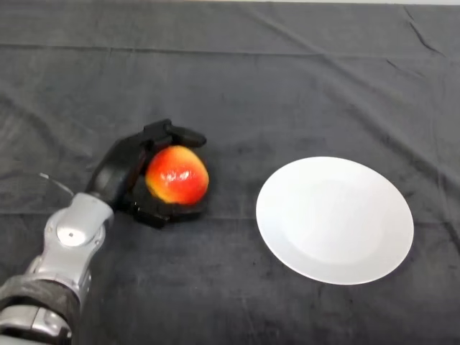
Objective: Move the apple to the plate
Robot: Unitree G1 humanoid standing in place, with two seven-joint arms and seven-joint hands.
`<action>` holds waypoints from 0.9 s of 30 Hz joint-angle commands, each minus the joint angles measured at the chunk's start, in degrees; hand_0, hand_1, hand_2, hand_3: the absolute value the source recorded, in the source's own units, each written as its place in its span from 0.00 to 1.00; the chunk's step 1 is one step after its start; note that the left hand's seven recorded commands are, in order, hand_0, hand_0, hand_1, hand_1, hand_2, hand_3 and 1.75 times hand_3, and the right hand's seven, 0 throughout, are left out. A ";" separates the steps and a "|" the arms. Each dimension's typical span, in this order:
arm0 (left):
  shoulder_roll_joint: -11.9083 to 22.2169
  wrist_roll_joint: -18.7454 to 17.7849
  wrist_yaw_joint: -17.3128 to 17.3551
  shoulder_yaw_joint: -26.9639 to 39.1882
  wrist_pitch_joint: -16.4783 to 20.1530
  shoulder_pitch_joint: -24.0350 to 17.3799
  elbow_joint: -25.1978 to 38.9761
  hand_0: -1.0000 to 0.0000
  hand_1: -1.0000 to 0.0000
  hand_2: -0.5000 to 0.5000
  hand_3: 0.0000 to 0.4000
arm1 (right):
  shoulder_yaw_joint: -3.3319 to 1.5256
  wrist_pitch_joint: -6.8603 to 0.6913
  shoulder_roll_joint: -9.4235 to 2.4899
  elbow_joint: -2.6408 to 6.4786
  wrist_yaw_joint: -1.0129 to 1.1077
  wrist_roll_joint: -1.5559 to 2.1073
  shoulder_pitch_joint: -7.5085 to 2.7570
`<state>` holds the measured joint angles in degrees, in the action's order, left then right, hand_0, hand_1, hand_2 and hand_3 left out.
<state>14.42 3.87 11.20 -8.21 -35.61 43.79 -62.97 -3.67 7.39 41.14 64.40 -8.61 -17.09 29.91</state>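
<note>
Presently the left hand (122,171) is curled round the red-yellow apple (177,175), fingers on its far side, thumb on its near side, at the left of the dark-clothed worktop (287,86). White plate (335,219) lies well apart, right, bare.

apple (177,175): red with yellow-orange patches | plate (335,219): plain white | left hand (128,167): black | arm (68,248): silver-grey | cloth (287,79): dark grey, unpatterned, creased
</note>
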 commanded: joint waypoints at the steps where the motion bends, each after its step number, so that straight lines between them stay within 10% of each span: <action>1: -0.85 1.53 -0.26 -1.01 -0.40 3.29 1.23 0.00 0.05 0.48 1.00 | -1.56 -1.05 -2.88 2.00 0.98 -1.17 -4.75; 27: -10.43 3.14 -0.56 -22.40 -3.48 10.10 1.20 0.00 0.00 0.50 1.00 | -1.60 -0.88 -2.87 2.35 0.94 -1.24 -4.57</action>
<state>4.15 7.20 9.92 -30.17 -38.11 48.85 -62.96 -3.60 7.41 41.29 64.27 -8.60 -17.07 30.04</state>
